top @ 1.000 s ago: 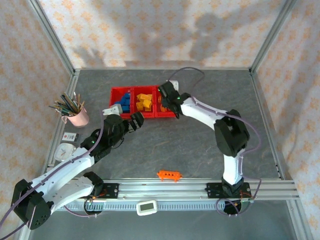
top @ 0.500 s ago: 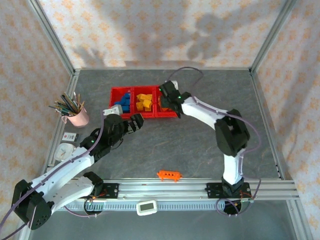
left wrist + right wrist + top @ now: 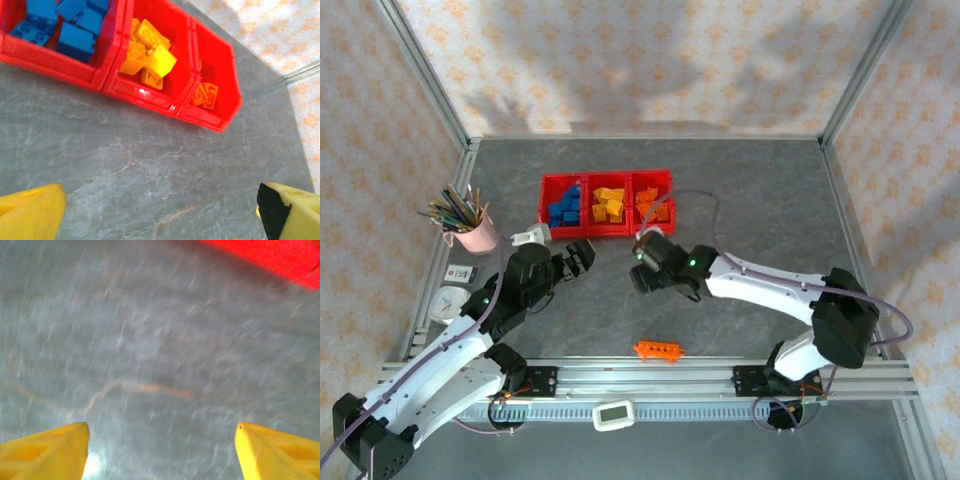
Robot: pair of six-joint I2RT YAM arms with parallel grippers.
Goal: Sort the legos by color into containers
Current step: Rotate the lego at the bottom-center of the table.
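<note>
Two empty tools, jaws spread: left gripper (image 3: 160,205), right gripper (image 3: 162,435); the containers (image 3: 272,254) show blurred and cropped in right wrist view.

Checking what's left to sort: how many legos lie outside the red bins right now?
1: the long orange lego lies on the table, just ahead of the front rail. Others could be hidden from the cameras.

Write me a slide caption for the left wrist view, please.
Open left pincer over grey table, facing red bins of sorted legos.
</note>
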